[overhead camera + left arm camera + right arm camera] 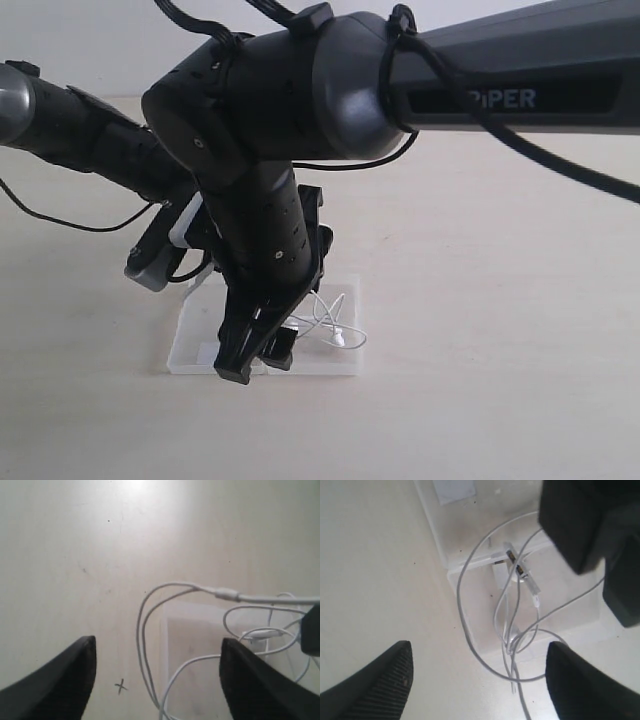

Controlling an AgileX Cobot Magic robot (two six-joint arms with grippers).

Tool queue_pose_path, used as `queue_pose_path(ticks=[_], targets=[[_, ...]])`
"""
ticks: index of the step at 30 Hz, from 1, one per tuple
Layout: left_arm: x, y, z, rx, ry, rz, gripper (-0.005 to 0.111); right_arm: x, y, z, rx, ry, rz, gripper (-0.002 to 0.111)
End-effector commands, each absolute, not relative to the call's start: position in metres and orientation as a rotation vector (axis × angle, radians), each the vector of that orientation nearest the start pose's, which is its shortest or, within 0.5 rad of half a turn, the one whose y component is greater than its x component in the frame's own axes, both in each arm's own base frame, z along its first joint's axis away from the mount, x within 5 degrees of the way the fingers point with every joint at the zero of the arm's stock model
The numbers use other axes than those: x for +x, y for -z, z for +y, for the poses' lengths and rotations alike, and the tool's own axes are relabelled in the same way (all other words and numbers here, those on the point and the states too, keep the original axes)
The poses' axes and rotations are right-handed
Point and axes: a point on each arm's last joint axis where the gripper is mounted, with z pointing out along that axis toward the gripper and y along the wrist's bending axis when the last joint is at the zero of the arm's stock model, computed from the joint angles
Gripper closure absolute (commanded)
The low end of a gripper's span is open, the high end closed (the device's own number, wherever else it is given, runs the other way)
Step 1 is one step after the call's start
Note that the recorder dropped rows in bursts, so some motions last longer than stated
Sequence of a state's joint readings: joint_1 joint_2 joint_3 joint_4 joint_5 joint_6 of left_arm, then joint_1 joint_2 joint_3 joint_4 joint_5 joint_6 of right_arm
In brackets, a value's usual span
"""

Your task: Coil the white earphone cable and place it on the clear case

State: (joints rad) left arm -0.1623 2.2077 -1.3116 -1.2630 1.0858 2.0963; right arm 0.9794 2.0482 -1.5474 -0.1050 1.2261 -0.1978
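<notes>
- Plainly, the table (pixel 500 330) is your one carrier. It bears a single clear case (pixel 320 368), well in from the far table edge. The case lies opened flat, so its two halves offer a broad landing place.
- You have two arms over it. The right arm (pixel 480 70) reaches down in front and the left arm (pixel 70 125) comes in behind it. Both aim at the case, I judge because a limp wire needs tending from two sides.
- Your right gripper (pixel 479 650) hangs above the case with its jaws wide apart, pinching nothing.
- Your left gripper (pixel 157 647) likewise has its jaws spread. Strands run beneath the gap, but neither finger clamps them.
- One white earphone cable (pixel 335 322) lies in loose loops, mostly on the case. One long loop spills over a case edge onto the table, so I'd call the coil slack rather than finished.
- One white patch (pixel 452 489) shows in one half of the case.
- One small inline piece (pixel 227 595) sits on a strand just past a case edge.
- You can count one earbud (pixel 340 340), close to the case's right edge as the exterior camera sees it. I cannot pick out the second.
</notes>
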Motion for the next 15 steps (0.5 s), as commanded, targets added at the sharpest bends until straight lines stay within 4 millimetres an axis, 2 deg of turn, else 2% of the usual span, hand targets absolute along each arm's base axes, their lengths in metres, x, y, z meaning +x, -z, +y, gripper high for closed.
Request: queue_pose_path(ticks=[1,9,11,15], targets=[[0.379,-0.108,-0.153,1.495,1.034,1.733,0.04,0.23,-0.191,0.324,-1.817,0.183,2.561,0.038],[0.376,-0.1,-0.171,1.536,0.998,1.742,0.043,0.23,-0.191,0.324,-1.817,0.183,2.561,0.038],[0.376,-0.097,-0.173,1.537,0.988,1.752,0.051,0.23,-0.191,0.324,-1.817,0.183,2.561,0.038],[0.381,-0.089,-0.174,1.529,0.897,1.8,0.081,0.23,-0.191,0.324,-1.817,0.183,2.561,0.038]])
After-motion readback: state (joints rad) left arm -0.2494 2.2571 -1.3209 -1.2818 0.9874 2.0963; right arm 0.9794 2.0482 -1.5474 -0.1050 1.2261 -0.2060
